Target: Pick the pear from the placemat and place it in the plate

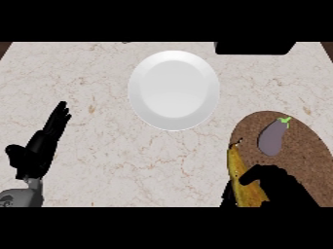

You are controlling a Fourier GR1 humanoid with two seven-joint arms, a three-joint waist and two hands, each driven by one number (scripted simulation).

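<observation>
My right hand point(273, 187) sits at about five o'clock on the counter, over the near left part of the brown round placemat point(309, 155). Its fingers are curled around a yellow-orange fruit, the pear point(243, 187), which shows as a long strip along the placemat's left edge, running up past my thumb toward eleven o'clock. My hand hides most of it, so I cannot tell whether the pear rests on the mat or is lifted off it.

Just beyond my fingers, at about one o'clock from them, a purple eggplant point(273, 136) with a green stem lies on the placemat, apart from my hand.

The white plate point(174, 90) stands at twelve o'clock on the marble counter point(90, 73), near the placemat's far left rim, with nothing on it.

My left hand point(40, 148) rests at eight o'clock, fingers straight and pointing up, holding nothing.
</observation>
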